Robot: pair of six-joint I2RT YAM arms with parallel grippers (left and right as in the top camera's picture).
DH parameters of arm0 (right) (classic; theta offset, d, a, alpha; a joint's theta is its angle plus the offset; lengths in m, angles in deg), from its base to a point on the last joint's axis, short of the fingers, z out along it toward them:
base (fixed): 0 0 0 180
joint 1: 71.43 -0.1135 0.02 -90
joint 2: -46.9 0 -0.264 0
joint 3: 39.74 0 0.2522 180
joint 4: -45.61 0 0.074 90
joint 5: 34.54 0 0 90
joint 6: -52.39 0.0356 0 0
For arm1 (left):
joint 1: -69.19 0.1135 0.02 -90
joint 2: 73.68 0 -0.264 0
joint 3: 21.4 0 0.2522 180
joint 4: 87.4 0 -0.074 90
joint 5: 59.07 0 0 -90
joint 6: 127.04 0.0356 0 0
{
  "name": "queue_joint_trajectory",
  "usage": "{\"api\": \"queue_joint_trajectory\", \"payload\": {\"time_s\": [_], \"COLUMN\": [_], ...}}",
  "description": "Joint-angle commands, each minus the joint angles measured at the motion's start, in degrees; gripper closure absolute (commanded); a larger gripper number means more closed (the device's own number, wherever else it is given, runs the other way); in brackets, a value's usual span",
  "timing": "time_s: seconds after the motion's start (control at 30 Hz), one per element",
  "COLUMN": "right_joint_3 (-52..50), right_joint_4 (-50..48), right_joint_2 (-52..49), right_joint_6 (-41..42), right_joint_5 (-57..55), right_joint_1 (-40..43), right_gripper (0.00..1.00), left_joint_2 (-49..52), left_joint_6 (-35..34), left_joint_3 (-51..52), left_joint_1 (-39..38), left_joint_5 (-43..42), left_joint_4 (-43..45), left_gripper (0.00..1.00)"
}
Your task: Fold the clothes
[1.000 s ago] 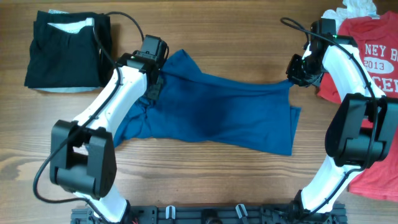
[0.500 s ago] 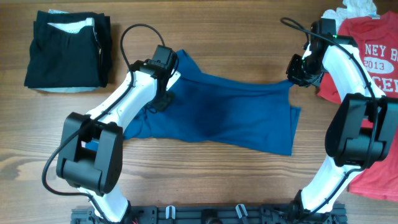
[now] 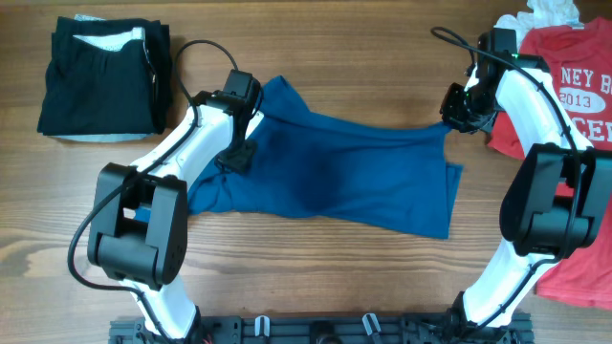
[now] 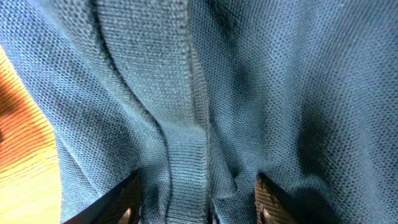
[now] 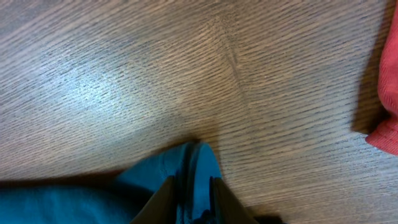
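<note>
Wooden table (image 3: 316, 277) carries the dark-blue shirt (image 3: 354, 182), spread across frame centre. Left gripper (image 4: 198, 186) sits on its upper-left ribbed band, fingers set wide apart. Right gripper (image 5: 189, 196) pinches its upper-right corner.

**A:** What is the blue shirt (image 4: 249, 93) made of?

**B:** Matt knitted cloth with a fine pebbled weave. A ribbed band (image 4: 186, 174) sits at a stitched edge.

**A:** And the table (image 5: 186, 74)?

**B:** Wood with close, wavy grain and a soft sheen where light falls.

**A:** The other clothes?

**B:** The red T-shirt (image 3: 583, 277) is smooth matt cloth with flat white lettering (image 3: 585, 99). The black garment (image 3: 96, 86) is matt cloth too.

**A:** The arms?

**B:** The left arm (image 3: 186, 140) and right arm (image 3: 531, 96) have smooth, glossy white shells that look like plastic.
</note>
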Motion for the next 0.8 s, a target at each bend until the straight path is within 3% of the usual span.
{"api": "queue_joint_trajectory", "payload": {"time_s": [0.0, 0.17, 0.27, 0.43, 0.57, 0.67, 0.73, 0.77], "right_joint_3": [0.7, 0.7, 0.6, 0.6, 0.6, 0.6, 0.7, 0.7], "right_joint_4": [-0.3, -0.3, -0.3, -0.6, -0.6, -0.6, -1.2, -1.5], "right_joint_2": [0.1, 0.1, 0.1, 0.1, 0.1, 0.1, 0.2, 0.3], "right_joint_6": [-1.0, -1.1, -1.2, -1.2, -1.2, -1.1, -0.9, -0.9], "right_joint_5": [0.9, 0.9, 0.9, 0.9, 0.9, 0.9, 1.3, 2.1], "right_joint_1": [0.2, 0.2, 0.2, 0.2, 0.2, 0.2, 0.2, 0.2], "right_gripper": [0.81, 0.81, 0.81, 0.80, 0.81, 0.83, 0.95, 0.95], "left_joint_2": [1.0, 3.1, 4.0, 4.0, 3.9, 3.4, 2.5, 1.7], "left_joint_6": [-0.6, -4.6, -6.8, -8.5, -9.5, -10.1, -11.9, -13.7], "left_joint_3": [0.4, 0.4, 0.4, 0.4, 0.3, -0.2, -1.2, -2.3], "left_joint_1": [0.1, 1.6, 2.6, 2.7, 2.7, 2.7, 2.7, 2.7], "left_joint_5": [0.6, 0.0, -0.3, -0.1, 0.0, 0.6, 1.8, 3.5], "left_joint_4": [0.0, 0.2, 0.2, 1.3, 1.7, 1.7, 1.4, 0.8], "left_gripper": [0.43, 0.54, 0.69, 0.76, 0.96, 0.96, 0.96, 0.96]}}
